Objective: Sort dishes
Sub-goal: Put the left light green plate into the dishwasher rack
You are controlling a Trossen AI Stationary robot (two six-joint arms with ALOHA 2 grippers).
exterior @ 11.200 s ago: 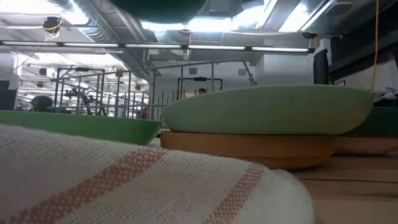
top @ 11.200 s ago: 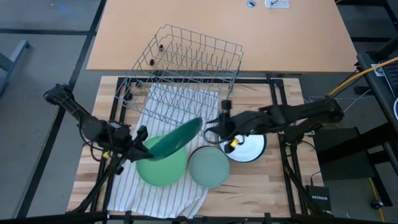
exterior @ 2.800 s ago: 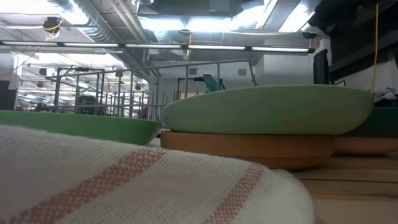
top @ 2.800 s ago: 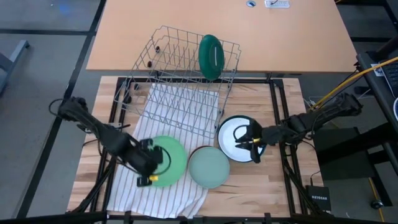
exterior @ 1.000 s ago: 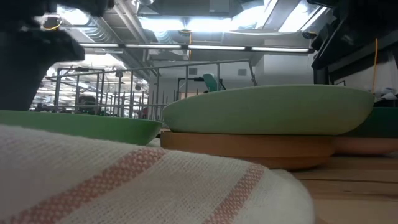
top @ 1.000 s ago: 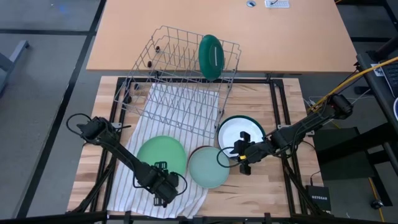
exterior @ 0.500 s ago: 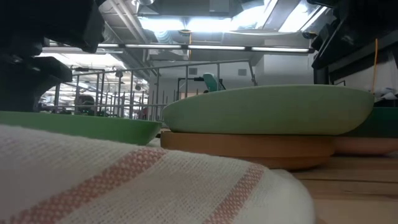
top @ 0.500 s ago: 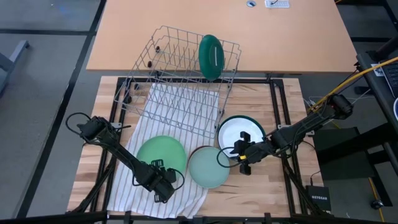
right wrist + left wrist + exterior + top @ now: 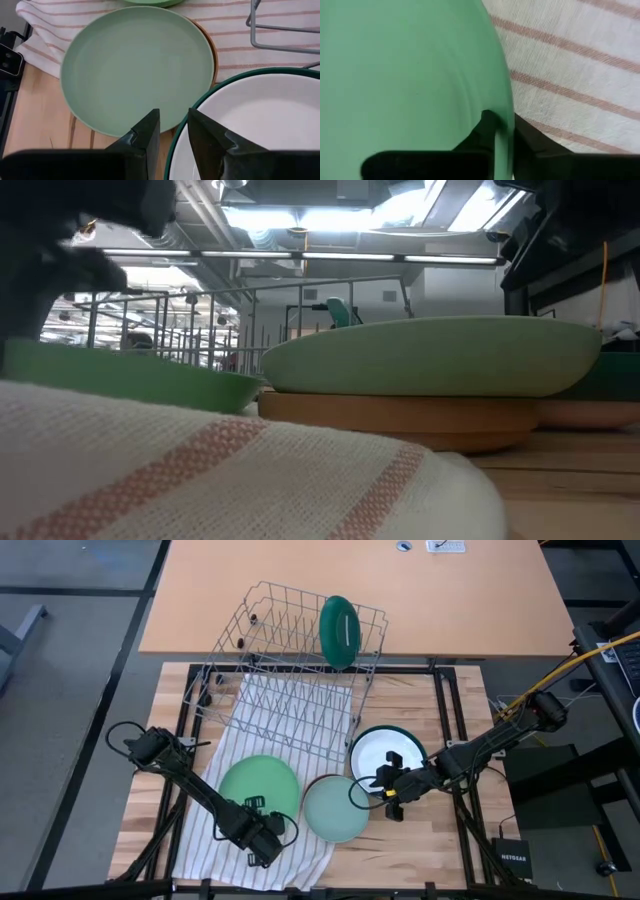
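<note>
A light green plate (image 9: 258,790) lies on the striped cloth (image 9: 305,852), and my left gripper (image 9: 262,838) is shut on its near edge. Beside it a pale mint plate (image 9: 335,808) rests on a brown plate (image 9: 400,418). A white plate with a dark rim (image 9: 388,755) lies to their right. My right gripper (image 9: 385,787) hangs open over that plate's near-left rim (image 9: 182,131), touching nothing. A dark green plate (image 9: 340,630) stands on edge in the wire rack (image 9: 290,650). My left gripper pinches the light green plate's rim (image 9: 506,107) at its near edge, one finger (image 9: 481,131) inside the plate and the other (image 9: 527,140) outside on the cloth side. The fingers come steeply from above. In the low view the held side (image 9: 40,355) sits a little higher than the rest.
The wire rack spans the far middle of the table, its lower shelf reaching down over the cloth toward the plates. Bare wood (image 9: 450,830) lies at the near right. A black frame rail (image 9: 445,710) runs along the right side.
My left gripper has taken hold of the light green plate's near rim. In the low view the plate's held side has risen a little, so the plate now tilts, while its other side stays on the cloth.
</note>
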